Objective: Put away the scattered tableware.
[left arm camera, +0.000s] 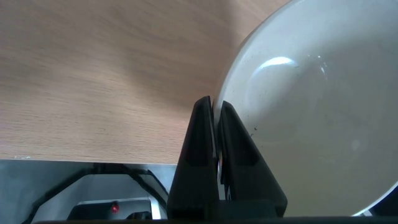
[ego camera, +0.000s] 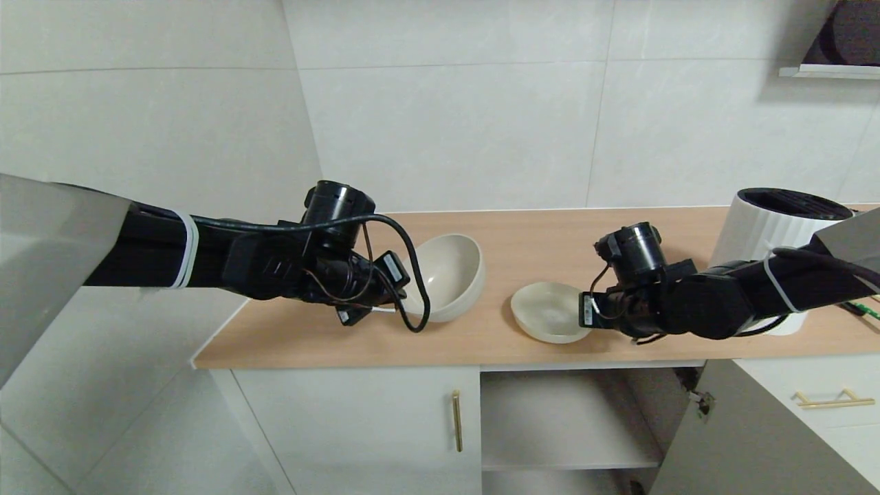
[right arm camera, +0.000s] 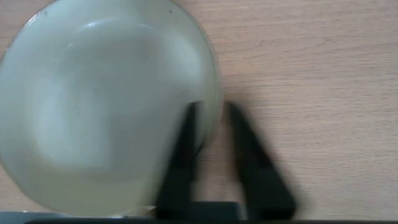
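A long pale wooden countertop (ego camera: 550,234) runs above a white cabinet (ego camera: 357,419) whose right-hand compartment stands open, with a tall white ribbed cylinder with a black slotted top (ego camera: 756,234) at the counter's right end. The large beige round bowl (ego camera: 450,271) is tipped up on its side left of centre, its rim pinched tight between the fingers of the left gripper (left arm camera: 215,106). Just right of it the smaller, shallow off-white bowl (ego camera: 546,313) rests on the wood, the right gripper (right arm camera: 210,107) straddling its rim with fingers parted, one inside and one outside.
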You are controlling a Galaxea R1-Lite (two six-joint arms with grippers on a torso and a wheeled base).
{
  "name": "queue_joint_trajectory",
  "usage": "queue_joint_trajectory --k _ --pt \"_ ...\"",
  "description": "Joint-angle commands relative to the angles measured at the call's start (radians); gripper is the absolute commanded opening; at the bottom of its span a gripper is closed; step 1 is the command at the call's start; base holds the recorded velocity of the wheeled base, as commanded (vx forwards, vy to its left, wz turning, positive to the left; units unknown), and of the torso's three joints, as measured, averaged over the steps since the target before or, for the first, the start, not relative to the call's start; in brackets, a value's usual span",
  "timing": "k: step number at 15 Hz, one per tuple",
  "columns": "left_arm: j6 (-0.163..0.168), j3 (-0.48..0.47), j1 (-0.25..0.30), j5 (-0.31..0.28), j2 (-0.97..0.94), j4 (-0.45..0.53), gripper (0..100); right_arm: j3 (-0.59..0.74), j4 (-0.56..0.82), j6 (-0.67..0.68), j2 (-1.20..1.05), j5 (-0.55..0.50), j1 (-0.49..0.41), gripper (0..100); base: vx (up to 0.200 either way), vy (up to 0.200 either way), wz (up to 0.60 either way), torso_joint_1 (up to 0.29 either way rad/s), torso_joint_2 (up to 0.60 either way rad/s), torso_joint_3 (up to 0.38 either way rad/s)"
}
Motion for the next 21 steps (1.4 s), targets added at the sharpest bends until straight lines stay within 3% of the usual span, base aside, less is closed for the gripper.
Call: queue_joint_trajectory --k 1,6,10,11,14,17,19,20,21 --pt "-0.001 0.000 0.000 0.000 -0.004 0.000 0 -0.002 -0.001 0.004 0.002 0.001 0.001 0 0.000 0.000 0.00 0.000 0.00 0.000" --pt "0.003 0.018 0.001 0.000 -0.033 0.003 0 0.005 0.002 0.011 -0.029 0.002 0.001 0 0.000 0.000 0.00 0.000 0.00 0.000" --pt "0.032 0.130 0.003 -0.003 -0.158 0.000 0 0.092 0.017 0.010 -0.190 0.030 0.001 0 0.000 0.000 0.00 0.000 0.00 0.000" --pt "0.069 0.178 0.009 -0.003 -0.204 0.000 0 0.150 0.040 0.008 -0.280 0.051 0.005 0 0.000 0.000 0.00 0.000 0.00 0.000" --pt "0.117 0.282 0.009 -0.004 -0.295 0.000 0 0.258 0.059 0.004 -0.418 0.137 0.005 0 0.000 0.000 0.00 0.000 0.00 0.000" --pt "0.224 0.410 0.011 -0.009 -0.401 -0.006 0 0.354 0.112 0.004 -0.515 0.186 0.002 0 0.000 0.000 0.00 0.000 0.00 0.000" --pt "0.267 0.449 0.018 -0.009 -0.433 -0.006 0 0.396 0.115 0.002 -0.536 0.217 0.002 0 0.000 0.000 0.00 0.000 0.00 0.000" --pt "0.318 0.497 0.018 -0.011 -0.455 -0.008 0 0.428 0.106 0.005 -0.546 0.226 0.001 0 0.000 0.000 0.00 0.000 0.00 0.000" --pt "0.336 0.509 0.018 -0.011 -0.456 -0.008 0 0.436 0.106 0.005 -0.544 0.226 0.001 0 0.000 0.000 0.00 0.000 0.00 0.000"
